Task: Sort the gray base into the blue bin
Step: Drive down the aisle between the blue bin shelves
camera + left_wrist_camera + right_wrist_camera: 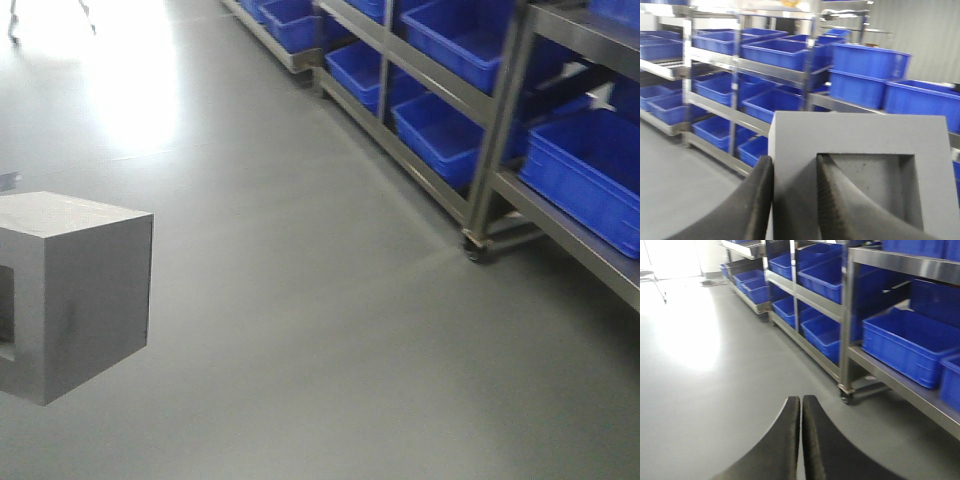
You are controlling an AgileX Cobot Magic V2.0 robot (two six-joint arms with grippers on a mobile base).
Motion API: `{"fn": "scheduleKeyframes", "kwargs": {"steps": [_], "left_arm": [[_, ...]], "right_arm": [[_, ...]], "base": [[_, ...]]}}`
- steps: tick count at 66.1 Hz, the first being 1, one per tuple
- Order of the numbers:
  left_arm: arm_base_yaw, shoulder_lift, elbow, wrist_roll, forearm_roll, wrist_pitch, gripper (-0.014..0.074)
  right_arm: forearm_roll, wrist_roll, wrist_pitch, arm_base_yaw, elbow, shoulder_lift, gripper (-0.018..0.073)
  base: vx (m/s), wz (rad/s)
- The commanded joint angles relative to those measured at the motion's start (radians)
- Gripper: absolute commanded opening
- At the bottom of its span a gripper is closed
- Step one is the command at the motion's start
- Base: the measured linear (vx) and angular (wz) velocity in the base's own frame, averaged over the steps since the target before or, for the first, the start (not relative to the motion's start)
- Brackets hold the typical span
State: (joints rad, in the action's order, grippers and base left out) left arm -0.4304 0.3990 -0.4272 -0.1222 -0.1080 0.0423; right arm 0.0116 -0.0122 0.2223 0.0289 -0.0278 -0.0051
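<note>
Exterior front-facing view is filled mostly by the gray floor (300, 300), smooth and shiny, with a strong white glare at the upper left. Along the right side stand long metal racks (497, 130) with several shelves, and one rack leg ends in a small caster wheel (476, 247). On the shelves sit many blue bins (585, 175), all alike, deep and rectangular with thick rims; those whose inside shows look empty. Which one of them is meant for the sorting I cannot tell.

The gray base (85, 290) is up in the air at the left edge of this view, above the floor and well apart from the racks. In the left wrist view the gray base (855, 135) is very close, with its square recess turned to the camera. The left jaws pinch one wall of the block: one finger lies outside this wall, the other is inside the recess.

In the right wrist view the right jaws are pressed together, holding nothing, above the bare floor near the racks
</note>
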Motion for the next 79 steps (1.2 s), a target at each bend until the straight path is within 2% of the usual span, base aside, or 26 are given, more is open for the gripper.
{"fn": "scheduleKeyframes", "kwargs": {"steps": [1, 54, 79], "left_arm": [[-0.005, 0.005, -0.031, -0.004, -0.005, -0.111, -0.0006], [-0.005, 0.005, -0.031, -0.004, -0.005, -0.111, -0.0006], [-0.005, 0.005, -0.031, -0.004, -0.005, -0.111, -0.0006]], "right_arm": [[-0.005, 0.012, -0.072, 0.003, -0.002, 0.018, -0.0005], [-0.005, 0.012, -0.072, 0.003, -0.002, 0.018, -0.0005], [-0.005, 0.012, -0.072, 0.003, -0.002, 0.018, -0.0005]], "base": [[0.33, 0.49], [0.33, 0.44], [0.33, 0.24]]}}
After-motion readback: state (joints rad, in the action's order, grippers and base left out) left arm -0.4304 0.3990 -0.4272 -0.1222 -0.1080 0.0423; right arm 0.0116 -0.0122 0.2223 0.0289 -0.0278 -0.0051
